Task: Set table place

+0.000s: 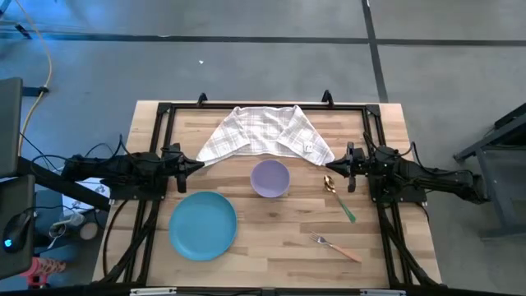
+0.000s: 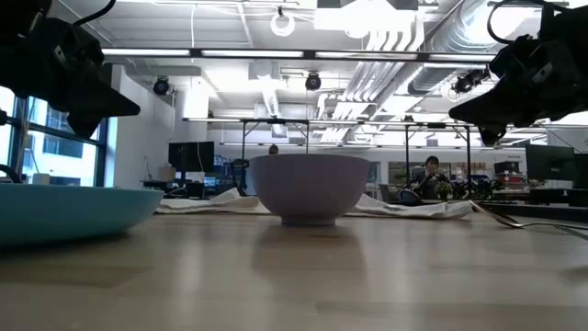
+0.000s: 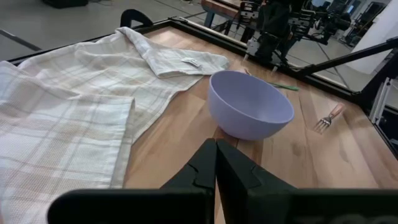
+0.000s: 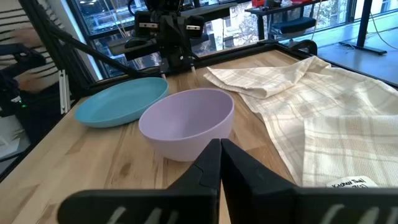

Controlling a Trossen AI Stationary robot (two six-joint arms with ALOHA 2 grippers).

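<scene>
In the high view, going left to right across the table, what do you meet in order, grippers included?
left gripper → blue plate → lavender bowl → fork → right gripper

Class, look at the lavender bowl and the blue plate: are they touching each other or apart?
Apart. The high view, looking straight down, shows a strip of bare wood between the lavender bowl and the blue plate, which lies nearer the left arm's side.
</scene>
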